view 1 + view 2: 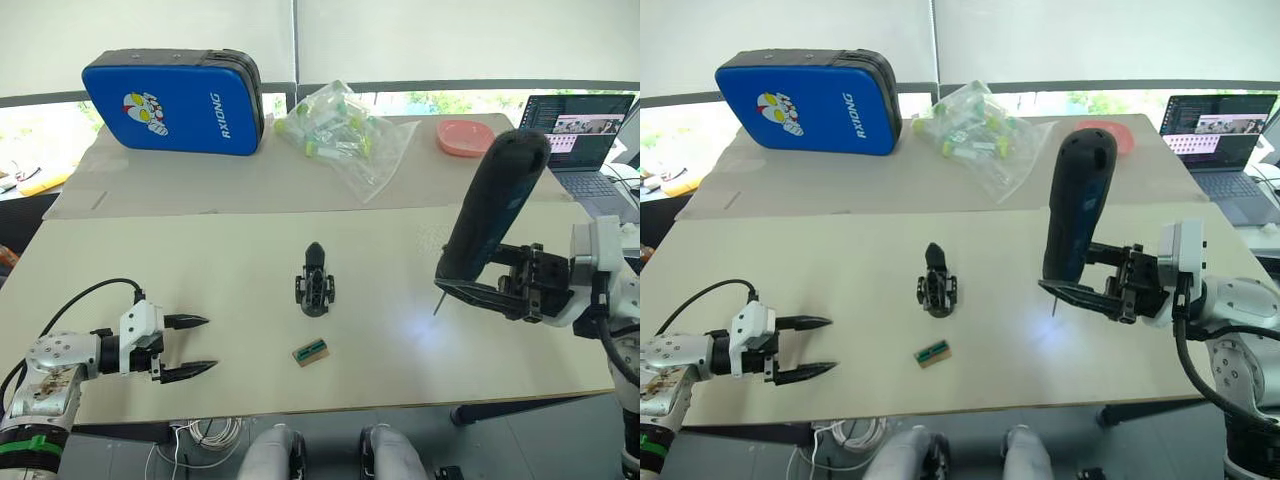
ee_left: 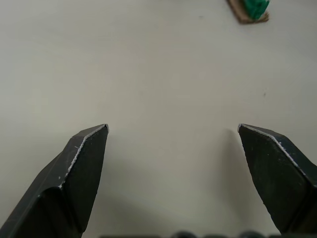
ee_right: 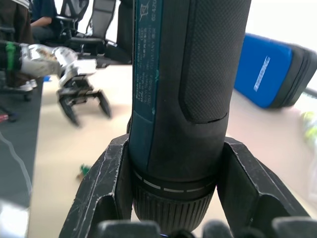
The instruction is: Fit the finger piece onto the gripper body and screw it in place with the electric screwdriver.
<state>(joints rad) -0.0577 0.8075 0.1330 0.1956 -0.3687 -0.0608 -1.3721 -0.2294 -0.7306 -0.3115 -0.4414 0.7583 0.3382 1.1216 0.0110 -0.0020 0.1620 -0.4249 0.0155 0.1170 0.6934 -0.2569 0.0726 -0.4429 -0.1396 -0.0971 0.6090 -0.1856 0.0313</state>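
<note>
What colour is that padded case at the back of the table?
Bright blue case with black edging, clearest in the left eye view.

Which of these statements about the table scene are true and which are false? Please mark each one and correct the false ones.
1. The right claw holds the electric screwdriver with its bit pointing down. True.
2. The left claw is shut on the gripper body. False: it is open and holds nothing; the gripper body lies alone near the middle of the table.
3. A small tan-and-green block lies on the table nearer the robot than the gripper body. True.
4. The blue case lies between the two claws. False: it stands at the far side of the table, on the robot's left.
5. A laptop sits open at the far right. True.
</note>
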